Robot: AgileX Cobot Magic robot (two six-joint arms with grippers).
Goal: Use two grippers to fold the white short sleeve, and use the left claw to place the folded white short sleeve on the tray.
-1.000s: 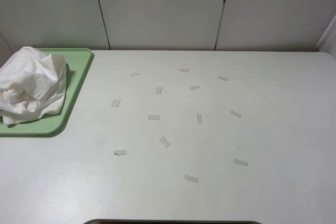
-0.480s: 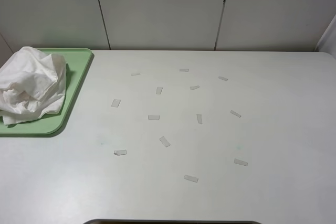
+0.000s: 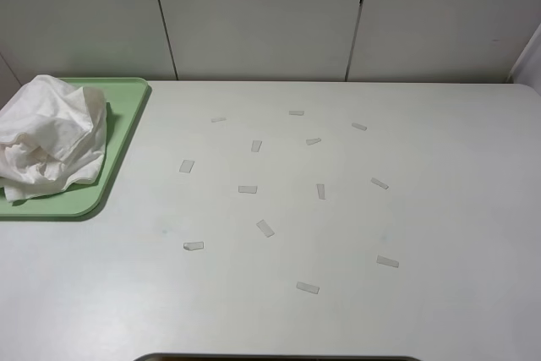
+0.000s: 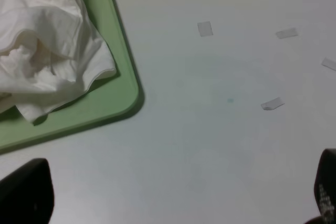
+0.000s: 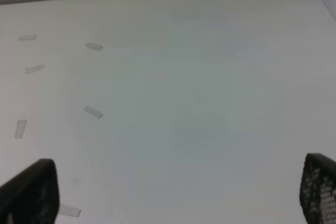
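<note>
The white short sleeve (image 3: 46, 137) lies bunched and wrinkled on the pale green tray (image 3: 128, 103) at the table's left edge. It also shows in the left wrist view (image 4: 44, 45), resting on the tray (image 4: 105, 98) with one hem over the tray's floor. Neither arm shows in the high view. My left gripper (image 4: 178, 195) is open and empty, its fingertips (image 4: 26, 192) wide apart above the bare table beside the tray's corner. My right gripper (image 5: 173, 192) is open and empty over the right part of the table, fingertips (image 5: 31, 192) wide apart.
Several small pale tape strips (image 3: 265, 227) lie scattered over the middle of the white table (image 3: 456, 166). White cabinet panels (image 3: 262, 14) stand behind the table's far edge. A dark edge (image 3: 279, 358) shows at the table's front.
</note>
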